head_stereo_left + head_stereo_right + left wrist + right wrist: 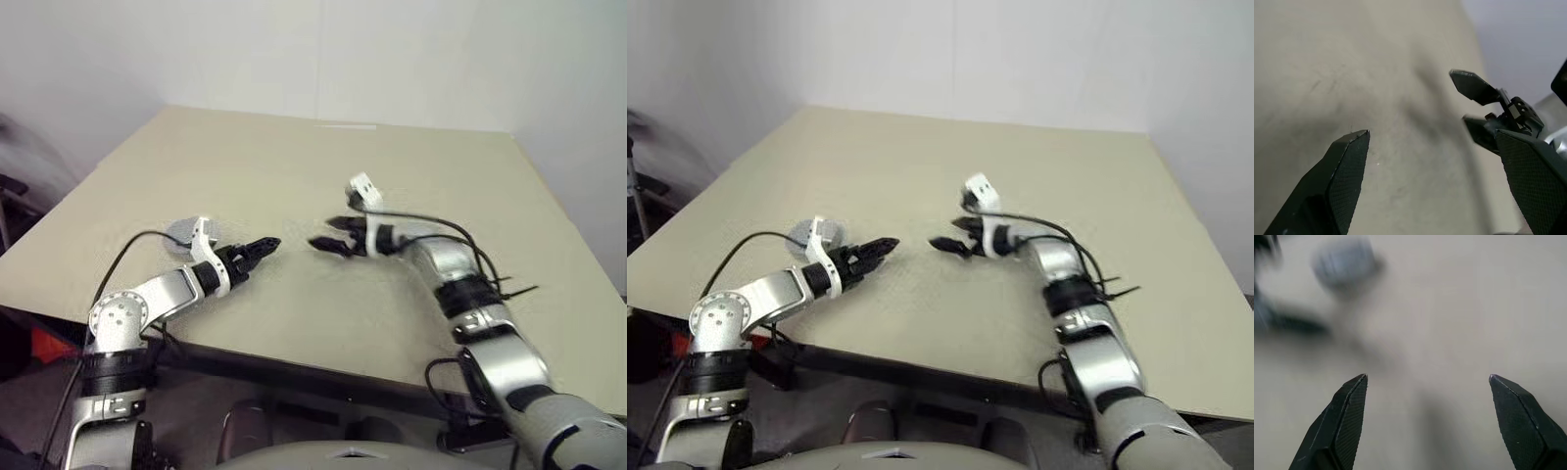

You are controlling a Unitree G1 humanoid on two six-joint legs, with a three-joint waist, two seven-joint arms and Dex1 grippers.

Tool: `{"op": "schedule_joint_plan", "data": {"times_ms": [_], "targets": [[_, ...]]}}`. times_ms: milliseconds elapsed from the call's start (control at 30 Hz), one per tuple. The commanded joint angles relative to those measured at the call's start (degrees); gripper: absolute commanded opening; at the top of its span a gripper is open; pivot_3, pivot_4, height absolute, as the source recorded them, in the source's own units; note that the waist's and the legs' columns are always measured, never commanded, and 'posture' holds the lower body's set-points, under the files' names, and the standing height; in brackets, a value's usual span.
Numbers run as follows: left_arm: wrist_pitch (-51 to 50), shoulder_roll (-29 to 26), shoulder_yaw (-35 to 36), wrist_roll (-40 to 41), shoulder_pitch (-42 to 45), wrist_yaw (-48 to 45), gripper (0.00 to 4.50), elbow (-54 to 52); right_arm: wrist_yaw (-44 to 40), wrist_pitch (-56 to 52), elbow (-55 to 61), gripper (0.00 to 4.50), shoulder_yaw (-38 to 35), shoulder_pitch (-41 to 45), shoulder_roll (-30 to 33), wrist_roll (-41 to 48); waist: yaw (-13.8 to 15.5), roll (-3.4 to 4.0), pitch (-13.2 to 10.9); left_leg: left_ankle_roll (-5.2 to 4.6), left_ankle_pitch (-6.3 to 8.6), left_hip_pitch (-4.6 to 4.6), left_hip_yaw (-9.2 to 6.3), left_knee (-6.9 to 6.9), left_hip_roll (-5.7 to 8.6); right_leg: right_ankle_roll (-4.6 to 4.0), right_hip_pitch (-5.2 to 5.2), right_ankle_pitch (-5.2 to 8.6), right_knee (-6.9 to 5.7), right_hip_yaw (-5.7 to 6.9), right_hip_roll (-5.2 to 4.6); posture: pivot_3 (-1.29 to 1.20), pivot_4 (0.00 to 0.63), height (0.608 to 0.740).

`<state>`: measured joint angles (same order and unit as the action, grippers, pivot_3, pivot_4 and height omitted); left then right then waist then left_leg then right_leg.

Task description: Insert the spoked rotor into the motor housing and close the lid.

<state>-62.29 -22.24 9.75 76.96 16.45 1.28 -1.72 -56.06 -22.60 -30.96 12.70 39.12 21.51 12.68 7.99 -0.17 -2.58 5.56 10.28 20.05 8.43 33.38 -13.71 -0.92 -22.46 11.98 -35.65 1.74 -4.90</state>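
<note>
Grey round piece (809, 234), probably the lid or closed housing, can't tell which, sits on the table (921, 166) near its left edge, just behind my left wrist. Rotor unseen. My left gripper (884, 248) and right gripper (946, 245) face each other over bare tabletop, fingers apart, both empty. Step looks finished or between grasps; next I should confirm the lid is seated.

A round part (806, 233) lies on the desk (921, 157) near its left edge. Just right of the part is the left gripper (884, 246), above the desk. Farther right of the part, facing that gripper across a small gap, is the right gripper (945, 243).
</note>
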Motion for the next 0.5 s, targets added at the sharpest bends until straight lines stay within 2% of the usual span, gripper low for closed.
{"op": "schedule_joint_plan", "data": {"times_ms": [33, 133, 333, 500], "targets": [[2.8, -2.6, -4.9, -9.4, 0.4, -9.1, 4.32, -2.8, -8.6, 3.2, 1.9, 4.50, -1.6, 0.0, 2.8, 1.9, -0.9, 0.00, 0.0, -0.01, 0.00, 0.01, 0.00, -0.01, -0.03, -0.01, -0.05, 0.00, -0.02, 0.00, 0.04, 0.00, 0.000, 0.740], [7.6, -4.2, -7.1, -16.6, -0.3, -15.5, 4.32, -3.3, -13.1, 3.9, 3.9, 4.50, -3.7, -2.0, 5.4, 3.6, -1.3, 0.00, 0.0, -0.03, 0.01, 0.05, 0.00, -0.01, -0.06, -0.09, -0.11, 0.00, -0.08, -0.03, 0.08, 0.00, 0.000, 0.740], [22.9, -4.9, -14.4, -34.6, -1.0, -26.0, 4.32, -2.5, -15.1, 9.2, 6.0, 4.50, -6.7, -6.6, 7.5, 3.9, -1.4, 0.01, 0.0, -0.37, 0.07, -0.05, 0.02, 0.08, -0.02, -0.14, 0.01, 0.02, -0.05, -0.01, 0.02, 0.00, 0.000, 0.740], [25.9, -3.4, -16.6, -40.1, 0.5, -30.6, 4.32, -1.7, -17.6, 7.1, 4.9, 4.50, -7.5, -6.6, 8.6, 4.8, -1.7, 0.02, 0.0, -0.59, 0.17, -0.06, 0.03, 0.30, -0.02, -0.18, 0.03, 0.00, -0.10, 0.00, -0.04, 0.00, 0.000, 0.740]]}}
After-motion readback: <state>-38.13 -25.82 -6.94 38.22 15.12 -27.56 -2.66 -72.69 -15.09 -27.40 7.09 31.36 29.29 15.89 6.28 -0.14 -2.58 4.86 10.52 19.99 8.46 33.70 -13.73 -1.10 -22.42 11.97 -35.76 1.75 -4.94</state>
